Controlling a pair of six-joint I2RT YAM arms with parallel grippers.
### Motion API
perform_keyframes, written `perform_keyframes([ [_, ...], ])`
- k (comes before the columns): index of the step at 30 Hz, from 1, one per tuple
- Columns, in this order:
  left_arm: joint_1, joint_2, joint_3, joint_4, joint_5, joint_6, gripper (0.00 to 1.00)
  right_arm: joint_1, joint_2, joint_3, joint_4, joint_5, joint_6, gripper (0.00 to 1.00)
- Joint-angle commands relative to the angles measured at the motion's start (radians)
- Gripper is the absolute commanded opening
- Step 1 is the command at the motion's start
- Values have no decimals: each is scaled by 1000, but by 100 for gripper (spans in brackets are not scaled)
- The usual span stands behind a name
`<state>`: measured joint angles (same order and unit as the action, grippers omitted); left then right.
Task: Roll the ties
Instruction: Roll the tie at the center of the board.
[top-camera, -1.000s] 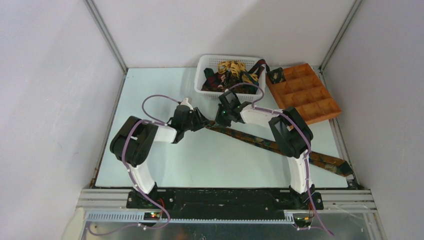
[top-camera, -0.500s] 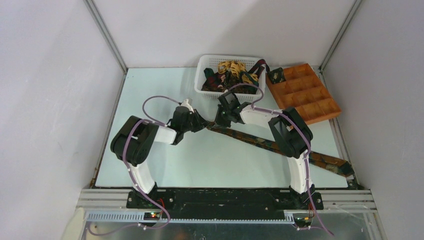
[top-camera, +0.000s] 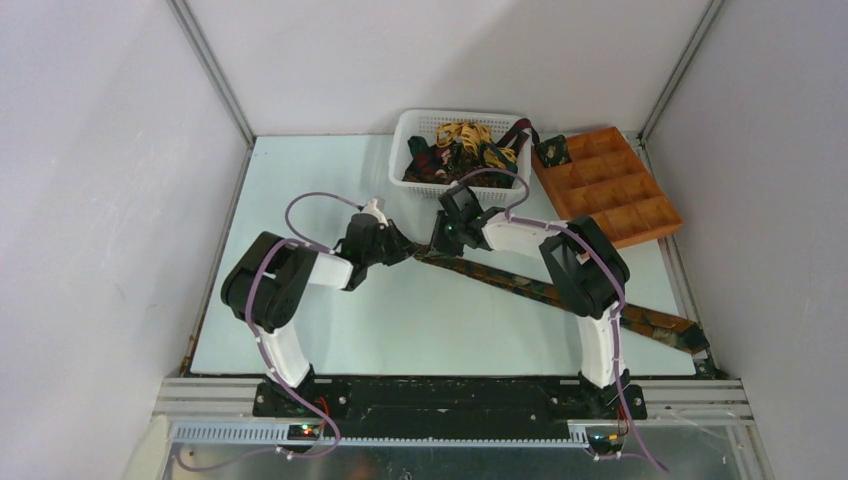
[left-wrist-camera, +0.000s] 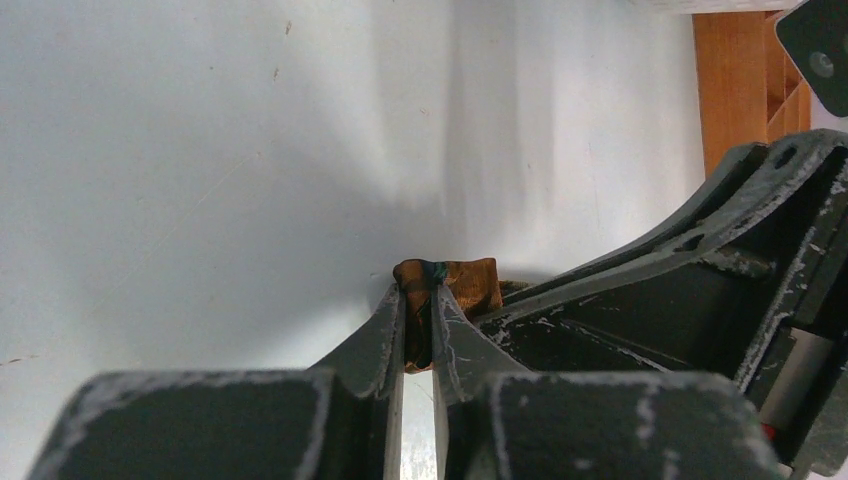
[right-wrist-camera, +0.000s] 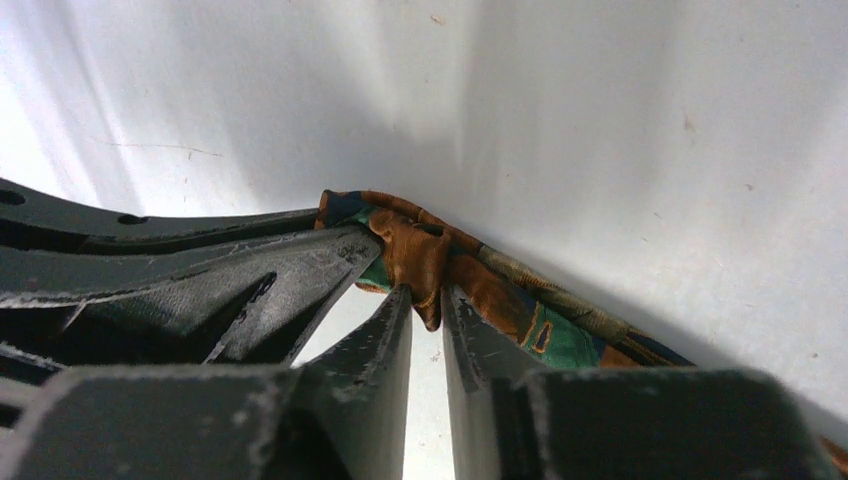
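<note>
A long dark green, brown and orange patterned tie (top-camera: 540, 290) lies slantwise on the table, from the middle to the near right corner. Its upper left end is bunched between both grippers. My left gripper (top-camera: 408, 250) is shut on that orange-brown end fold (left-wrist-camera: 465, 285), which sits between its fingertips (left-wrist-camera: 420, 300). My right gripper (top-camera: 437, 243) faces it from the right, and its tips (right-wrist-camera: 427, 295) are opening around a brown fold of the same tie (right-wrist-camera: 500, 300). More ties (top-camera: 462, 145), yellow-gold and dark, fill the basket. A small dark rolled tie (top-camera: 552, 152) sits in the tray's far left compartment.
The white plastic basket (top-camera: 398, 160) stands at the back middle, just behind the right gripper. The orange-brown compartment tray (top-camera: 640, 225) lies at the back right, its edge also in the left wrist view (left-wrist-camera: 730, 80). Grey walls enclose the table on three sides.
My left gripper has closed onto the tie's end and edged slightly right. The right arm has hardly moved.
</note>
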<state>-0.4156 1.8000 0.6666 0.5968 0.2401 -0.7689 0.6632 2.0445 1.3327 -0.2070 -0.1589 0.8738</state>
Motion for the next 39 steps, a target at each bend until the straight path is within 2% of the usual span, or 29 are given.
perform_keyframes([
  [1, 2, -19, -13, -1, 2, 16, 9, -3, -79, -22, 53, -14, -16, 24],
  [6, 3, -28, -17, -7, -3, 22, 9, -6, -129, -56, 69, -2, -18, 39],
  [8, 2, -37, -18, -12, -6, 29, 9, -10, -151, -66, 65, 0, -22, 41],
  [16, -11, -118, -5, -118, -85, 95, 8, -30, -255, -168, 49, 31, -42, 41],
  [22, -75, -182, 50, -282, -225, 170, 7, -48, -319, -261, 64, 44, -44, 41],
  [26, -119, -206, 87, -392, -370, 221, 6, -59, -351, -311, 72, 55, -45, 41],
  [39, -232, -258, 187, -615, -612, 368, 3, -67, -412, -396, 89, 66, -49, 41],
])
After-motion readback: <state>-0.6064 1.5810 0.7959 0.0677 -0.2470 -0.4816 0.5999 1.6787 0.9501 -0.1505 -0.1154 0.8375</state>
